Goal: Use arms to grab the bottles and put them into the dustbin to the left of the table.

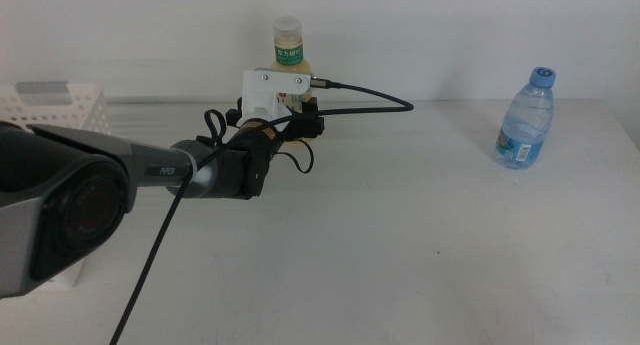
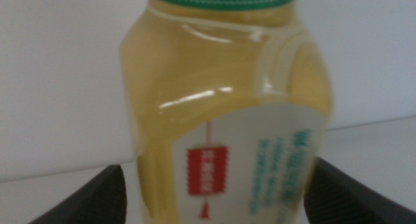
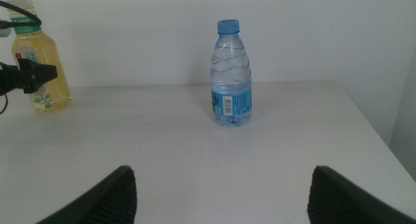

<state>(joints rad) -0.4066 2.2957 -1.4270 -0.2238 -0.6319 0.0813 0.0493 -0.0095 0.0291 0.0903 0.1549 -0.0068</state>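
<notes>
My left claw (image 2: 214,191): wide open, one jaw on each side of the yellow-drink bottle (image 2: 227,113), not squeezing it.
Yellow-drink bottle: stands upright at the back of the worktop (image 1: 420,235). White cap, green band under it, white label with a small red tag and green writing too blurry to read.
My right claw (image 3: 218,198): wide open, holding nothing, facing the water bottle (image 3: 231,74).
Water bottle: upright, well apart on the right, blue cap, blue label with a barcode.
Dustbin (image 1: 50,110): white basket at the left edge.

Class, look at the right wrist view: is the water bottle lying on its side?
No, the water bottle stands upright on the table, blue cap at the top.
</notes>
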